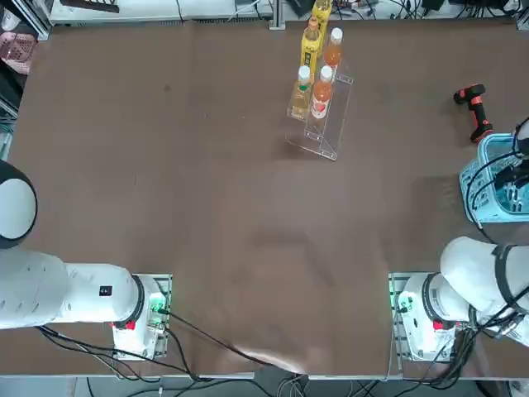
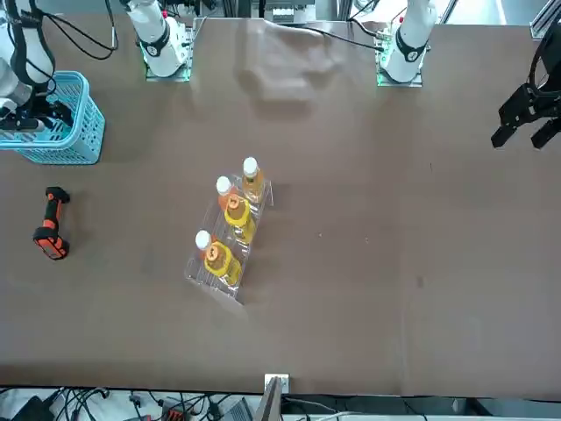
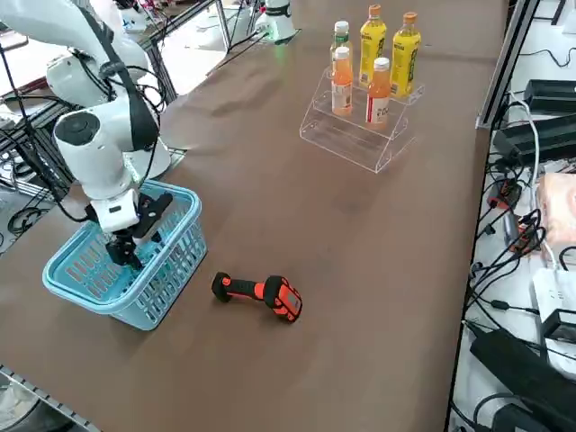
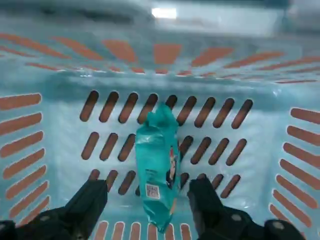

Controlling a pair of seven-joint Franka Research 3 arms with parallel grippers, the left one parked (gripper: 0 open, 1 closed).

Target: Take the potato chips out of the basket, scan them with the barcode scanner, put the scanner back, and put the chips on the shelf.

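We're lining up the pick: our right gripper is hanging in the basket, jaws spread wide, with the chips lying on its floor between them. Next, we're probably needing a straight descent, then a gentle squeeze.

The right arm has glossy white, rounded segments with dark joint bands and a round black cap. Black cables loop loosely alongside it. Its hand is matte black, with blocky fingers and round screw heads at their bases.
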